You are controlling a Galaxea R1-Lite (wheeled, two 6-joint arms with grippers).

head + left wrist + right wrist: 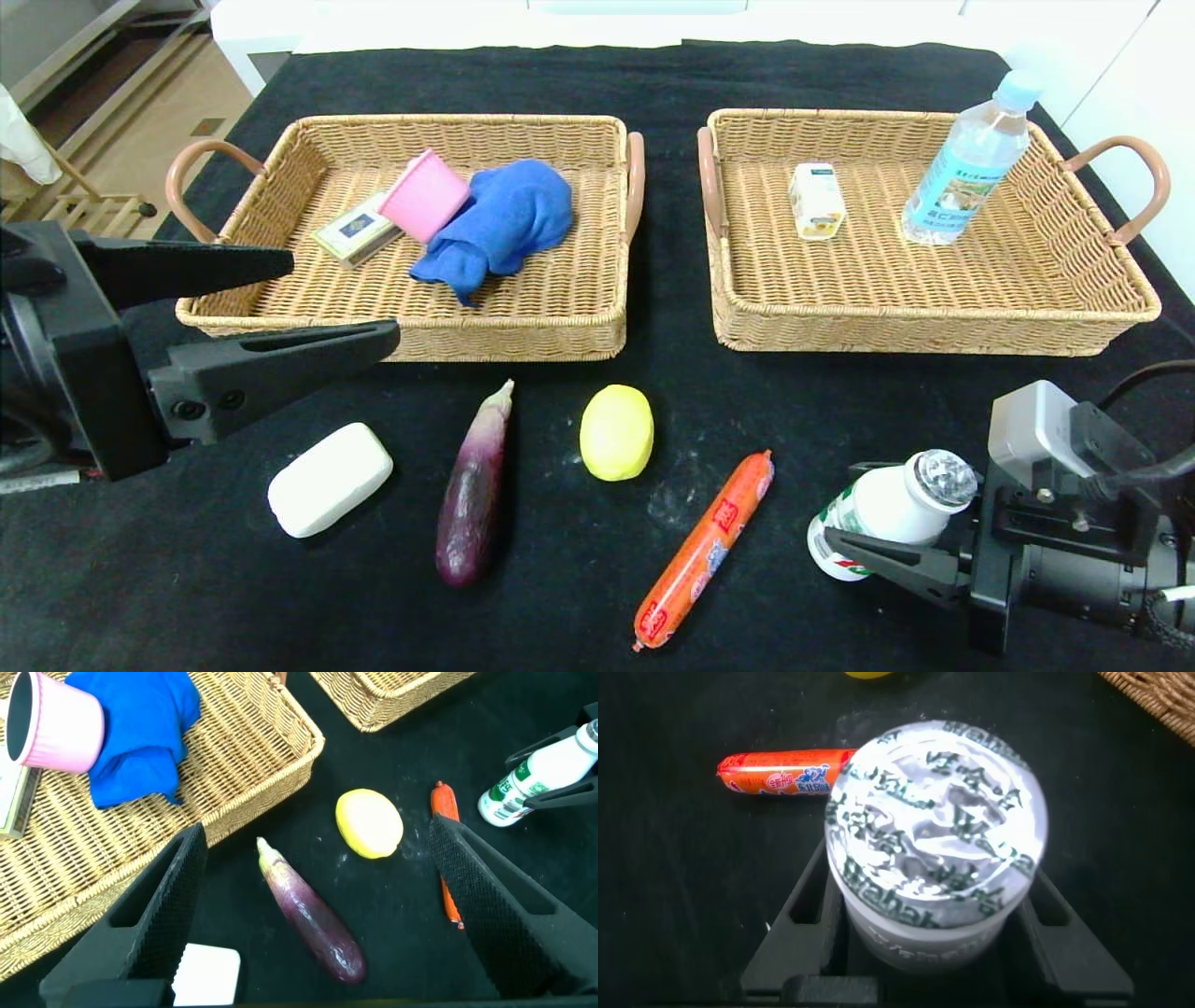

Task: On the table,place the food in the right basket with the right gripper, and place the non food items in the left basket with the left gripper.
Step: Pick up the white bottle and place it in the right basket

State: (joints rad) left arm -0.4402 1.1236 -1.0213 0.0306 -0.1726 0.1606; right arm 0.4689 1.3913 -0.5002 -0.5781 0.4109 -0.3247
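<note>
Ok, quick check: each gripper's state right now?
Left gripper: open, empty, above the table.
Right gripper: fingers around the white drink bottle, closing on it.

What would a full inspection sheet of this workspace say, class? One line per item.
Surface: table, black cloth, whitish scuffs.
Job's things: soap bar, aubergine, yellow fruit, sausage lie before the baskets; carton in right basket.
Clutter: pink cup, blue cloth, flat box in left basket; water bottle in right basket.
Grippers: left gripper open, above the left basket's near edge; right gripper around drink bottle.
Cables: black cable by right arm.
Surroundings: floor and furniture beyond the table.
</note>
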